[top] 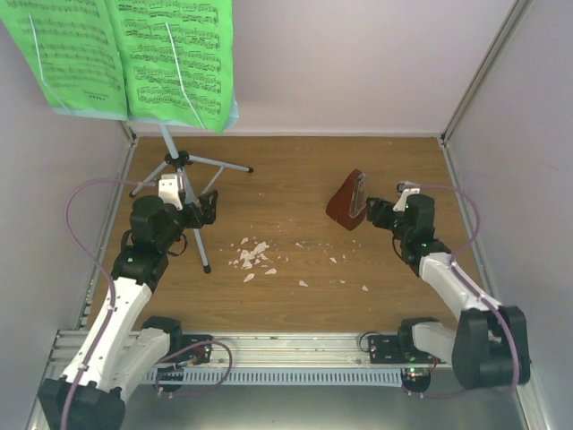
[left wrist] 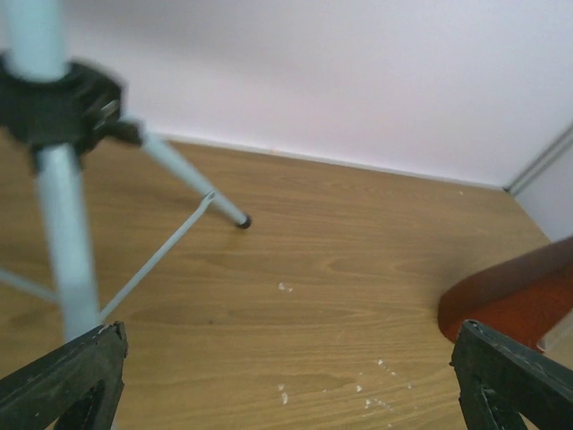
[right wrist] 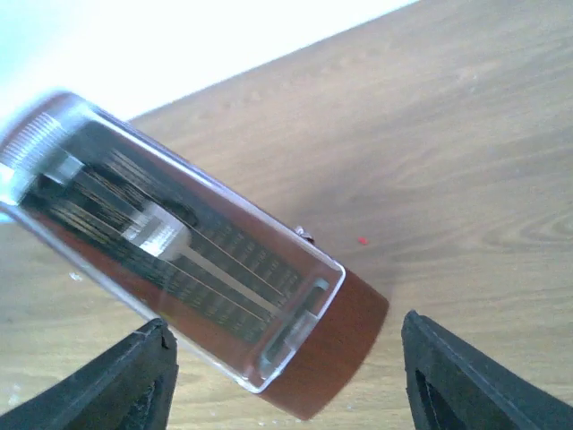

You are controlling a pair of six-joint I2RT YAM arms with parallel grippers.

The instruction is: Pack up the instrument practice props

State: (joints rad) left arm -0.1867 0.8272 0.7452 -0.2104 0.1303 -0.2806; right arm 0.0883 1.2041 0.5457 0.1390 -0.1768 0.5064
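Two sets of fingers logged, both spread. Left fingers (left wrist: 63,376) stand as wide as they go and hold nothing. In the left wrist view we see one black tip low at each side of the frame, with bare wood between. A pale grey leg of the music stand (left wrist: 64,224) runs down just behind the left-hand tip; we cannot tell whether it touches. From overhead, these fingers sit just right of the stand's near leg, below the black tripod hub. Right fingers (right wrist: 483,376) are also parted, gripping nothing. In the right wrist view the metronome (right wrist: 179,242) crosses the frame on a slant. Its reddish-brown base corner sits ahead of the gap between the tips, and we see no contact on either side. Its clear front cover shows the pendulum rod and scale behind it. Overhead, the metronome stands upright on the wooden surface (top: 295,179), right of centre, just beside the right fingers with its clear face towards them. The stand's tripod is planted at the far left of the surface, near the corner of the pale walls (top: 358,63). Its pole rises to the desk, where the bright green sheet music (top: 134,54) lies open as two pages. White crumbs (top: 251,255) are scattered mid-surface, between the stand's near leg and the metronome.
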